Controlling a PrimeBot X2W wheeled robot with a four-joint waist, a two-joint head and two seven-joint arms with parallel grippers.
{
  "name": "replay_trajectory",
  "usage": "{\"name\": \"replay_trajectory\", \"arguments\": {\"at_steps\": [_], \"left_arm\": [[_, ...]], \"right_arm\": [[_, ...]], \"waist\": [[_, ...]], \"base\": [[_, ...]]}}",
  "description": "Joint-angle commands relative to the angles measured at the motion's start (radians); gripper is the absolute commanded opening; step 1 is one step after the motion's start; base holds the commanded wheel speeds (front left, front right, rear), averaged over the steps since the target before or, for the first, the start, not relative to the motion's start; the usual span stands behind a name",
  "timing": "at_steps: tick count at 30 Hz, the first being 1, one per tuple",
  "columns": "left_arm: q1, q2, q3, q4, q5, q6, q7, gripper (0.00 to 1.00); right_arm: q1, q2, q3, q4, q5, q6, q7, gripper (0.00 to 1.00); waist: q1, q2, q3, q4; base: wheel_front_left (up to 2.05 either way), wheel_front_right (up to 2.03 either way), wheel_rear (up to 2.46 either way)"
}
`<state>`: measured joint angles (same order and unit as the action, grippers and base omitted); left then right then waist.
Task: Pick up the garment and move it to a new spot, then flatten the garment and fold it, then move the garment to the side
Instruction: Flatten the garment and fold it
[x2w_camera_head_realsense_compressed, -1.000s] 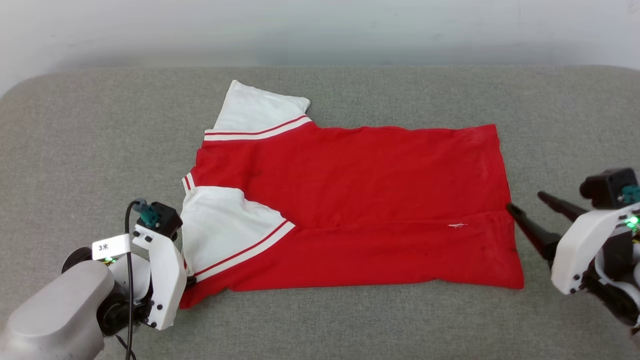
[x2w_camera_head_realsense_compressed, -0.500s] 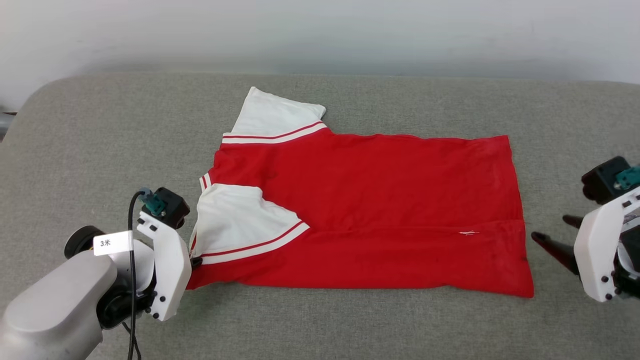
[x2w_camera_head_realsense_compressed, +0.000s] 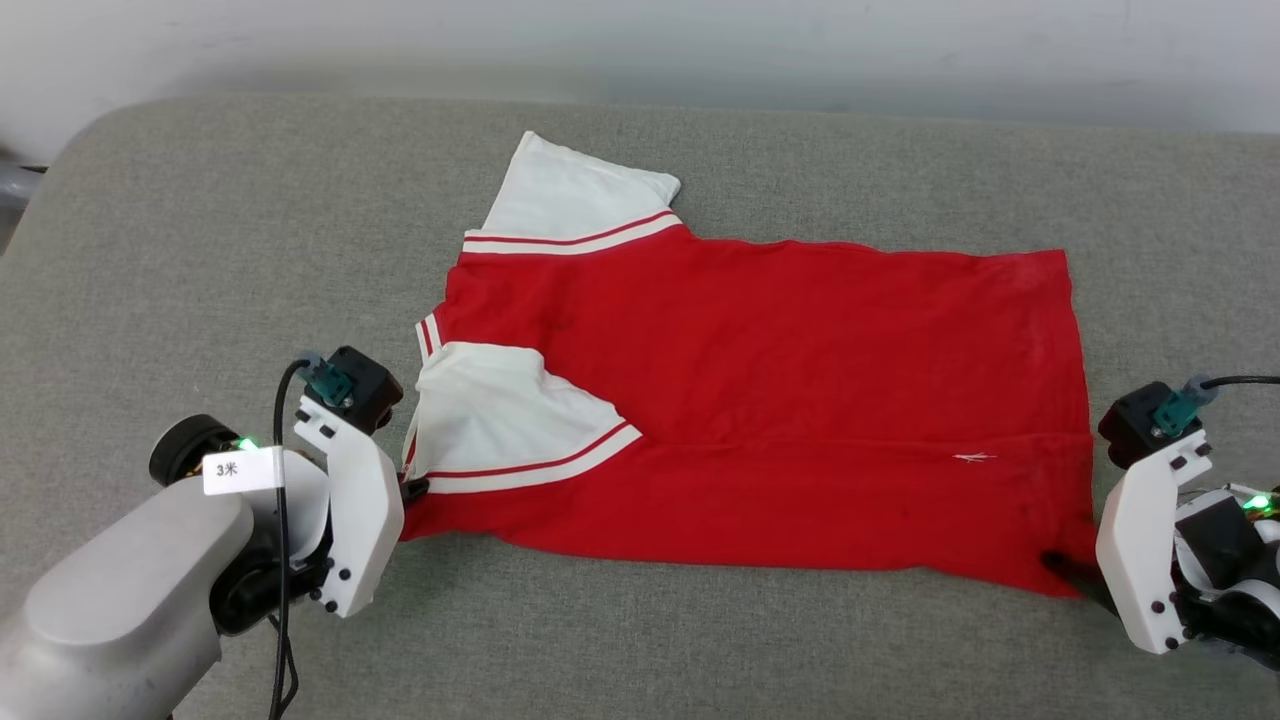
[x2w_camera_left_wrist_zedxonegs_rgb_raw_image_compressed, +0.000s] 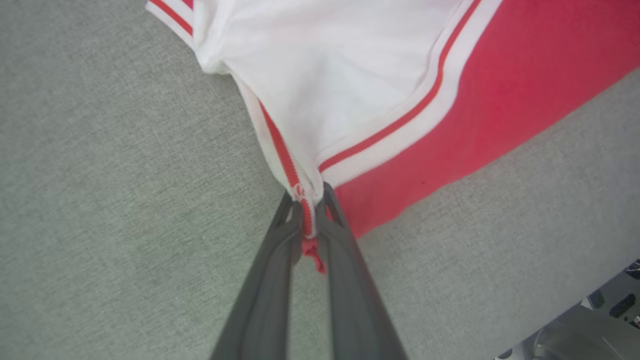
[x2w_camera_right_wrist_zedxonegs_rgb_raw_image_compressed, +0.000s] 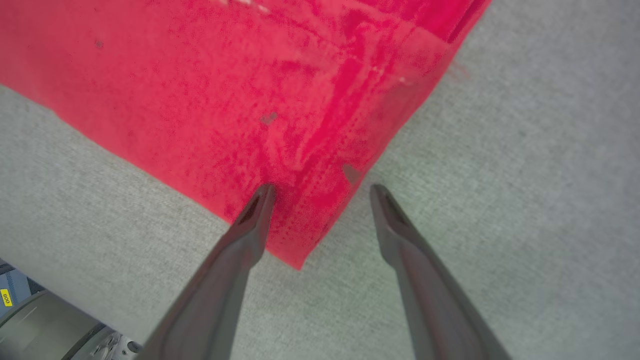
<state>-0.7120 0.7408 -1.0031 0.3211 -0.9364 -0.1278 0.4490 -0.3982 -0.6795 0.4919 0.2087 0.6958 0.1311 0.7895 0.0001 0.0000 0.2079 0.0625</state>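
grey surface (x2w_camera_head_realsense_compressed: 200, 250): right fingers (x2w_camera_right_wrist_zedxonegs_rgb_raw_image_compressed: 240, 240) now straddle garment (x2w_camera_head_realsense_compressed: 760, 400) corner

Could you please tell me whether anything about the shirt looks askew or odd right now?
Yes: the shirt is lopsided. Its near sleeve is folded over the red body, while the far sleeve sticks out flat. A small white fleck sits on the red near the hem.
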Motion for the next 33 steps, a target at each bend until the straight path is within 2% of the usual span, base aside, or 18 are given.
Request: {"name": "replay_trajectory", "arguments": {"at_steps": [1,11,12,13,14,24,33], "left_arm": [[-0.02,-0.006,0.001,-0.004,0.005,0.004,-0.008,0.0],[-0.025,-0.01,-0.005,0.009,0.013,0.002,-0.03,0.0],[-0.023,-0.009,-0.005,0.011,0.012,0.001,-0.031,0.0],[-0.02,-0.008,-0.005,0.013,0.011,0.001,-0.033,0.0],[-0.017,-0.008,-0.005,0.014,0.008,0.001,-0.035,0.0],[0.025,0.008,-0.002,0.022,-0.016,0.003,-0.057,0.0],[0.101,0.051,-0.005,-0.029,-0.041,0.03,-0.076,0.0]], "right_arm": [[0.008,0.017,0.006,0.026,-0.009,-0.001,-0.006,1.0],[0.038,0.086,0.098,0.154,0.005,-0.001,-0.052,1.0],[0.035,0.089,0.105,0.157,0.011,0.0,-0.059,0.85],[0.03,0.09,0.11,0.16,0.016,0.0,-0.069,0.31],[0.024,0.089,0.113,0.161,0.02,0.001,-0.078,0.0],[0.008,0.025,0.084,0.115,0.062,-0.001,-0.205,0.0],[0.099,-0.022,0.031,0.023,0.105,-0.001,-0.262,0.0]], "waist": [[-0.0001,0.0,0.013,0.005],[-0.0001,0.0,0.035,0.007],[-0.0001,0.0,0.034,0.005],[-0.0001,0.0,0.033,0.002],[-0.0001,0.0,0.031,0.0],[-0.0001,0.0,-0.035,-0.011],[-0.0001,0.0,-0.104,-0.017]], "base": [[0.0,0.0,0.0],[0.0,0.0,0.0],[0.0,0.0,0.0],[0.0,0.0,0.0],[0.0,0.0,0.0],[0.0,0.0,0.0],[0.0,0.0,0.0]]}}
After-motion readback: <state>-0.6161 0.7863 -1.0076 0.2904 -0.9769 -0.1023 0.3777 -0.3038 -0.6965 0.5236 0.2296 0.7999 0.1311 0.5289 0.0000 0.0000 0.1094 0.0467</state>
